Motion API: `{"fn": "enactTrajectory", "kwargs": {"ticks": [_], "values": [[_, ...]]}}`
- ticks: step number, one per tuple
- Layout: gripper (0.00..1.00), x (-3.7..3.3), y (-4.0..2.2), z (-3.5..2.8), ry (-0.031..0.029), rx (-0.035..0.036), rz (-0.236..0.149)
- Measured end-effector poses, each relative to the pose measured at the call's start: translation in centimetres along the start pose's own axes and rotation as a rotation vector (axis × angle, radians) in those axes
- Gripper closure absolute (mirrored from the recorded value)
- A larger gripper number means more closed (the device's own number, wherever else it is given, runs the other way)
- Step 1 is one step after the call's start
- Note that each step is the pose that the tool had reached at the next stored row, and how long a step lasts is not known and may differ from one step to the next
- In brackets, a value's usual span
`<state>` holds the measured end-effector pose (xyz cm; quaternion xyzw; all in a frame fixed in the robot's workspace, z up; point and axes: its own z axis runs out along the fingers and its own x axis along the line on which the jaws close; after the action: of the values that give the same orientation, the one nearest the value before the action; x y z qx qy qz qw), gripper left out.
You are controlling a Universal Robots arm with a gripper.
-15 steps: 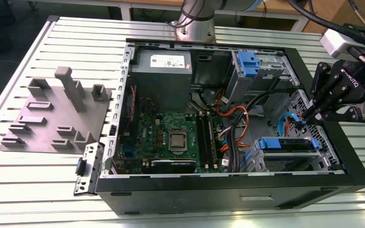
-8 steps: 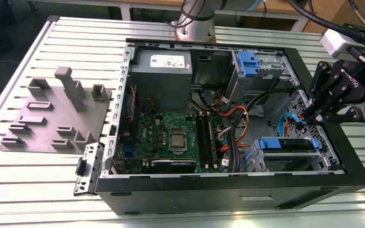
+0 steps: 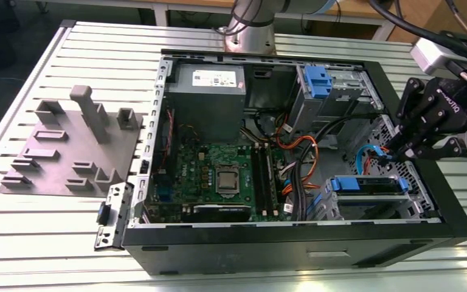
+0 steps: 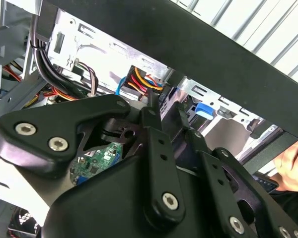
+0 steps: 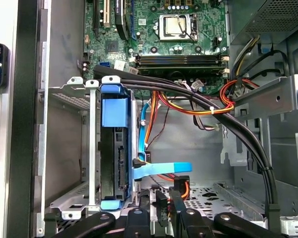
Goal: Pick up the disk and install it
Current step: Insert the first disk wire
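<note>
gripper (image 3: 408,152) inside case (image 3: 298,234) at the exterior view's right, fingers near-closed on a connector, can't confirm; disk (image 5: 114,163) edge-on in cage (image 5: 69,148) just beside

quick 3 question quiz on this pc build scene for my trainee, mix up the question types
1. True or false: the gripper hangs at the side of the computer case on the exterior view's right.
2. Where is the disk? A) in the gripper B) in the drive cage C) outside the computer case
3. Fill in: the plastic rails on the disk are ____ in colour.

Key: 1 true; 2 B; 3 blue.
</note>
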<state>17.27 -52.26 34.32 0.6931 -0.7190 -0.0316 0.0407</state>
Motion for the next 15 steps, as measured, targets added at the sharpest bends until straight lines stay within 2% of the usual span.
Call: {"fn": "enactTrajectory", "kwargs": {"ticks": [6,7,8,9,15], "values": [[0.71,0.05,-0.03,0.0,0.0,0.0001,0.0],[0.78,0.05,-0.03,0.0,0.0,0.0001,0.0],[0.78,0.05,-0.04,0.0,0.0,0.0,0.0],[0.84,0.05,-0.04,0.0,0.0,0.0,0.0],[0.84,0.05,-0.04,0.0,-0.0001,0.0,0.0]]}}
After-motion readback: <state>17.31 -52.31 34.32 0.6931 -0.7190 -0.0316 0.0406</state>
